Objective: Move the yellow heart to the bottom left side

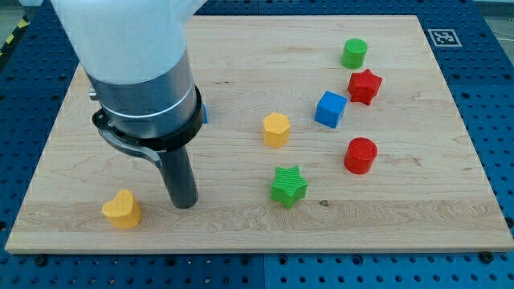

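Note:
The yellow heart (121, 209) lies near the board's bottom left corner. My tip (185, 204) rests on the board just to the heart's right, a short gap apart from it. The dark rod rises from the tip into the arm's grey and white body at the view's top left. A sliver of a blue block (204, 113) shows behind the arm, mostly hidden.
A yellow hexagon block (275, 129) sits mid-board. A green star (288, 186) lies below it. A blue cube (330, 109), a red star (364, 86), a green cylinder (354, 53) and a red cylinder (360, 156) stand at the right. The wooden board (401, 217) ends near the heart.

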Controlling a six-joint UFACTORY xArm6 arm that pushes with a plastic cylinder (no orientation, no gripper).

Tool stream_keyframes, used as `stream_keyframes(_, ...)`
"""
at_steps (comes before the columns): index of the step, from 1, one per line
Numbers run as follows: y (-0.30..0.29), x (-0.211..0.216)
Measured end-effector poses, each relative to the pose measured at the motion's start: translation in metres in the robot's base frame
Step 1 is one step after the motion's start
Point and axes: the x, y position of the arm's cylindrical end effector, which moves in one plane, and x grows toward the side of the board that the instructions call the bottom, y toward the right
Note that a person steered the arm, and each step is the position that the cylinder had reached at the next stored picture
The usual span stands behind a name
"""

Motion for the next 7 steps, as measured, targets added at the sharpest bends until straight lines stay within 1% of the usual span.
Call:
stream_keyframes(2,-0.034,0.0)
stream_keyframes(3,-0.06,0.0)
stream_keyframes(4,-0.07,0.002)
stream_keyframes(5,-0.07,0.002)
stream_keyframes(6,-0.063,0.014)
stream_keyframes(7,-0.033,0.035)
